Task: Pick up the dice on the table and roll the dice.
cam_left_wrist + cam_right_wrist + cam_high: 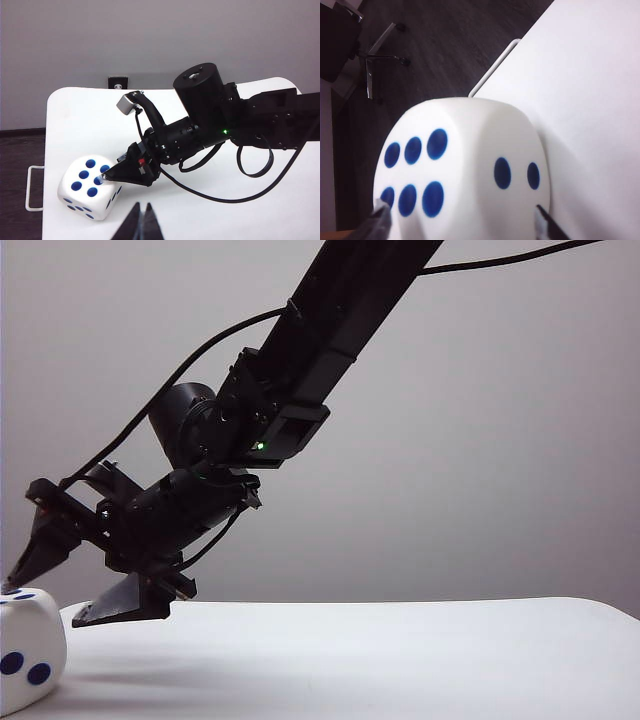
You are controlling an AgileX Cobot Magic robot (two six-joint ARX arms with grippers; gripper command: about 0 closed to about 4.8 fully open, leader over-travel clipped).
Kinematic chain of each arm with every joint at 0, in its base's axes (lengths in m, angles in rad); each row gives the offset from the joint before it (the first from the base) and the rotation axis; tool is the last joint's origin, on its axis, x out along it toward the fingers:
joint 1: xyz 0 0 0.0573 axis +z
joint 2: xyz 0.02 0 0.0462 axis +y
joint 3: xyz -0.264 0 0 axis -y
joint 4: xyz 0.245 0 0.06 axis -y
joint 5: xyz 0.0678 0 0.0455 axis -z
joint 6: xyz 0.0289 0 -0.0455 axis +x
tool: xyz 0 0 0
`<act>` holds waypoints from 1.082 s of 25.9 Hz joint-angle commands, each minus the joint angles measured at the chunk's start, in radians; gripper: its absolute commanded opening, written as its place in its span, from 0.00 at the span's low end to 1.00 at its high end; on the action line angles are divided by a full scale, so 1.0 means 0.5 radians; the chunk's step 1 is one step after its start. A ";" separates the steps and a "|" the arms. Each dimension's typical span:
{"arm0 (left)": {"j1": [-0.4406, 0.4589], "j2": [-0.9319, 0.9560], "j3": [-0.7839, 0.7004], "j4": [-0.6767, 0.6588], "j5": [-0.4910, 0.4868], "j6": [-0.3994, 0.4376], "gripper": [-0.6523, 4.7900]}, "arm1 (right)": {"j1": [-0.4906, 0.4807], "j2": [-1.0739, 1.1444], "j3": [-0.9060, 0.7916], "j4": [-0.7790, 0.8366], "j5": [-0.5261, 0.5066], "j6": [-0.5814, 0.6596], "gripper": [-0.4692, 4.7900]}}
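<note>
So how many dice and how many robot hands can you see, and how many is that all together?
Dice: 1, the white dice with blue dots, sitting on the table.
Robot hands: 2, the right hand spread wide around the dice, and the left hand hanging above the table, shut.
Total: 3

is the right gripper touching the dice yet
Cannot tell. In the right wrist view the right gripper straddles the dice, fingertips at both sides, but no gap or contact shows plainly. The left wrist view hides the far finger.
</note>
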 commanded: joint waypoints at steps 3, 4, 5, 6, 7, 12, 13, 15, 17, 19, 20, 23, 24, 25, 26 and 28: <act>0.001 0.002 0.008 0.027 0.009 -0.007 0.11 | 0.018 0.017 0.011 0.051 -0.011 0.001 0.54; 0.001 0.002 0.008 0.027 0.010 -0.007 0.11 | 0.018 0.035 0.018 0.047 -0.010 0.018 0.53; 0.001 0.002 0.008 0.027 0.010 -0.006 0.11 | 0.018 0.054 0.024 0.049 -0.021 0.030 0.47; 0.001 0.002 0.008 0.027 0.009 -0.006 0.11 | 0.014 0.055 0.024 0.047 -0.022 0.046 0.38; 0.001 0.002 0.008 0.027 0.010 -0.006 0.11 | 0.014 0.061 0.026 0.052 -0.018 0.045 0.18; 0.001 0.002 0.008 0.027 0.009 -0.005 0.11 | -0.020 0.061 0.122 0.011 -0.027 0.046 0.13; 0.001 0.002 0.008 0.027 0.009 -0.005 0.11 | -0.027 0.060 0.144 -0.015 -0.027 0.045 0.13; 0.001 0.002 0.008 0.027 0.009 0.004 0.11 | -0.049 0.052 0.196 -0.082 -0.046 0.045 0.13; 0.001 0.002 0.008 0.027 0.008 0.010 0.11 | -0.071 0.048 0.260 -0.156 -0.080 0.044 0.13; 0.001 0.002 0.008 0.041 0.002 0.011 0.11 | -0.103 0.043 0.352 -0.293 -0.157 0.043 0.13; 0.001 0.002 0.008 0.052 0.001 0.011 0.11 | -0.124 0.039 0.388 -0.367 -0.167 0.024 0.13; 0.001 0.002 0.008 0.102 0.001 0.011 0.11 | -0.159 0.004 0.452 -0.607 -0.165 -0.099 0.13; 0.001 0.002 0.008 0.119 0.001 0.011 0.11 | -0.173 -0.013 0.467 -0.688 -0.167 -0.147 0.13; 0.001 0.002 0.008 0.134 0.001 0.011 0.11 | -0.192 -0.042 0.472 -0.787 -0.166 -0.221 0.13; 0.001 0.002 0.008 0.153 -0.005 0.011 0.11 | -0.207 -0.071 0.472 -0.864 -0.164 -0.278 0.13; 0.001 0.005 0.008 0.215 -0.009 0.010 0.11 | -0.261 -0.176 0.471 -1.117 -0.144 -0.468 0.13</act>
